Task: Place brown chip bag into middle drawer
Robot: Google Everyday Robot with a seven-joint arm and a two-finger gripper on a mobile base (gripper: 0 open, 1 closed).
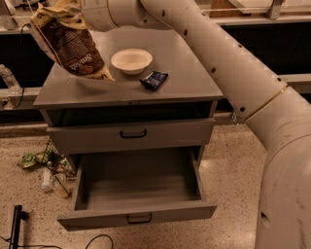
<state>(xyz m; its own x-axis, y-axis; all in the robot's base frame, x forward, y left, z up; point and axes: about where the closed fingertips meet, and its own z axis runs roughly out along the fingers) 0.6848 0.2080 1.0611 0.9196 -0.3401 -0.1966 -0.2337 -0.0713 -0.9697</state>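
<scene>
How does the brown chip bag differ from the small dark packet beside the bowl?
The brown chip bag hangs tilted from the gripper, at upper left over the cabinet top; the dark packet lies flat on it beside the white bowl. The bag is far bigger than the packet. The bag is brown with tan edges; the packet black and blue. Both are snack packs.

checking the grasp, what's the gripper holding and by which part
The gripper, at top left, holds the chip bag by its top edge; the bag hangs tilted above the cabinet top.
</scene>
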